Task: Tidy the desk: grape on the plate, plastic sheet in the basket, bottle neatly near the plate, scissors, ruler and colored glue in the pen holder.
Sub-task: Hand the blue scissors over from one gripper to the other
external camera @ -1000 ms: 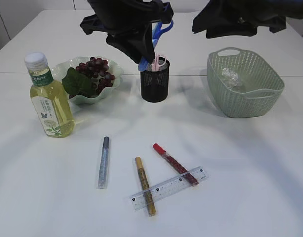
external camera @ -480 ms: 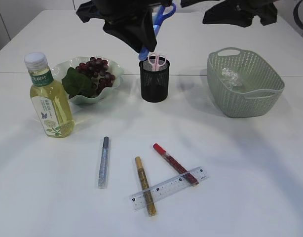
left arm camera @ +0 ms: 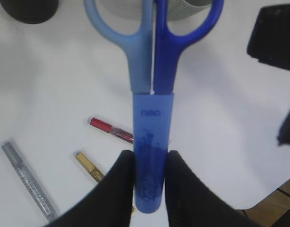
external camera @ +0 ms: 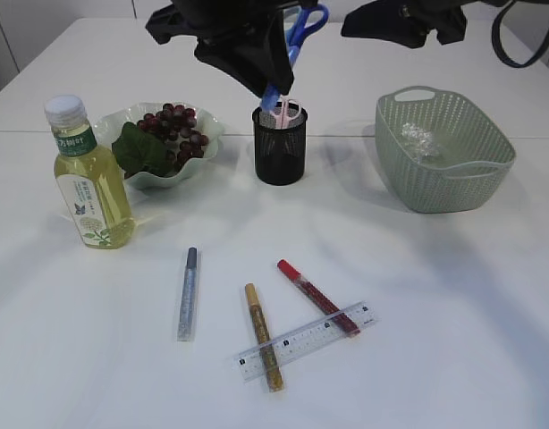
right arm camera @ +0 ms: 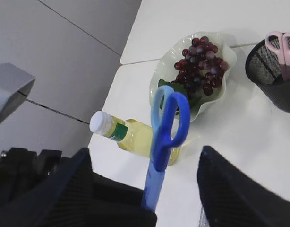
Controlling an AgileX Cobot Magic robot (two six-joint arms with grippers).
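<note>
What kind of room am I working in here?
Likely a lab or office test bench, not a home desk: a bare white table against plain grey wall panels, with staged items such as a pen holder, a basket and a ruler.

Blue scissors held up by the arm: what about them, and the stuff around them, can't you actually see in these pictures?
- Blue scissors: blades hidden in their plastic sheath, left wrist view; handle loops cut off by the top edge.
- Left fingers: tips partly behind the sheath.
- Pink scissors in the pen holder: blades hidden by the mesh.
- Plastic sheet: mostly hidden by the basket wall.
</note>
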